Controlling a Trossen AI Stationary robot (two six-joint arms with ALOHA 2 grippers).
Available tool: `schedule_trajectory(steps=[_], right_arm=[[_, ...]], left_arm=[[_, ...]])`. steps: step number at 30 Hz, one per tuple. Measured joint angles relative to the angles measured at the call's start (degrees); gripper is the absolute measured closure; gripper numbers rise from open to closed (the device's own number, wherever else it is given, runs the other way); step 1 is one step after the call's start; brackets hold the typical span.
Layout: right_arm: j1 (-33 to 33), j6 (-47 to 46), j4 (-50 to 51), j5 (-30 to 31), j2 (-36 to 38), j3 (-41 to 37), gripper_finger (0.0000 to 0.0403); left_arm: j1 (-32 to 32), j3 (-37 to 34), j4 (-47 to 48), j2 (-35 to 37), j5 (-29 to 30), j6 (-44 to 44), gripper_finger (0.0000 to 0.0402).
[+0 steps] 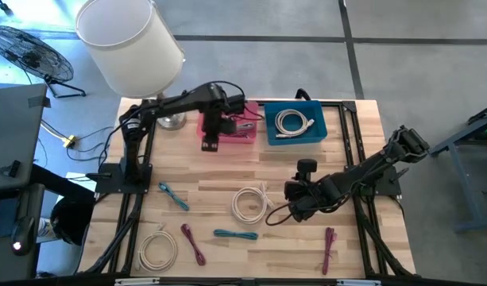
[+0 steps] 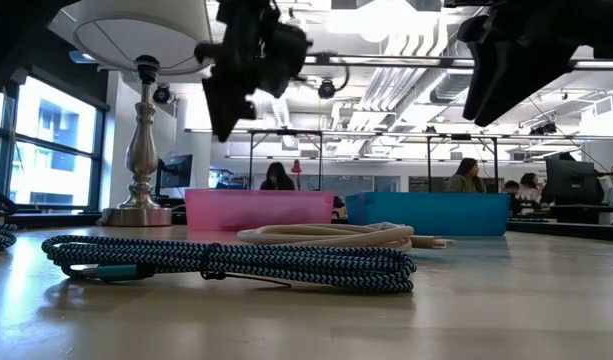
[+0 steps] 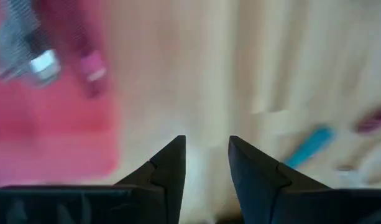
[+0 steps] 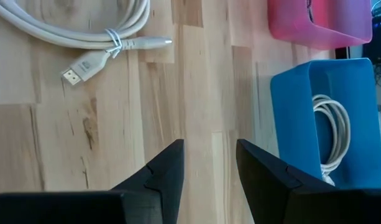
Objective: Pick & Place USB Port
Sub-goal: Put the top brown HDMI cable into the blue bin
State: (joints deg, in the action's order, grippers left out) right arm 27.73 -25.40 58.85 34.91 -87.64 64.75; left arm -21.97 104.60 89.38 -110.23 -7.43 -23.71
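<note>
Several coiled USB cables lie flat on the wooden table: white ones (image 1: 249, 202) (image 1: 157, 248), teal ones (image 1: 173, 195) (image 1: 237, 234), maroon ones (image 1: 193, 242) (image 1: 329, 248). A pink bin (image 1: 227, 127) holds a maroon cable (image 3: 91, 65). A blue bin (image 1: 295, 123) holds a white cable (image 4: 330, 134). My left gripper (image 1: 211, 143) (image 3: 207, 155) hovers open over the table at the pink bin's near edge, holding nothing. My right gripper (image 1: 289, 196) (image 4: 210, 162) is open above bare wood, just right of the middle white cable (image 4: 109, 34).
A table lamp (image 1: 128, 40) stands at the far left corner, its base (image 1: 170, 119) beside the pink bin. In the low view a teal braided cable (image 2: 236, 262) lies nearest, with a white cable (image 2: 336, 235) behind it. People sit in the room beyond.
</note>
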Motion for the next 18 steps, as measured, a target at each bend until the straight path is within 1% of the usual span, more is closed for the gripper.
schedule_trajectory(steps=[3, 5, 12, 15, 18], right_arm=[[0.02, 0.1, -0.33, -1.14, 0.0, 0.0, 0.0265], [0.07, 0.18, -0.33, -1.87, -0.02, 0.0, 0.0265], [0.07, 0.32, -0.29, -6.82, -0.02, 0.0, 0.0265], [0.07, -0.15, 0.45, -9.41, -0.02, 0.0, 0.0265], [0.07, -0.37, 2.58, -13.36, -0.02, 0.0, 0.0265]], left_arm=[[4.23, 0.68, -0.74, 0.91, -6.06, 0.18, 0.0282], [7.43, 0.56, -1.18, 1.02, -7.39, 0.15, 0.0282], [21.04, -0.32, -1.01, 1.11, -3.77, 4.41, 0.0282], [27.83, -0.4, -0.89, 1.11, -0.68, 8.03, 0.0282], [34.24, -0.4, -0.92, 1.11, 2.03, 12.03, 0.0282]])
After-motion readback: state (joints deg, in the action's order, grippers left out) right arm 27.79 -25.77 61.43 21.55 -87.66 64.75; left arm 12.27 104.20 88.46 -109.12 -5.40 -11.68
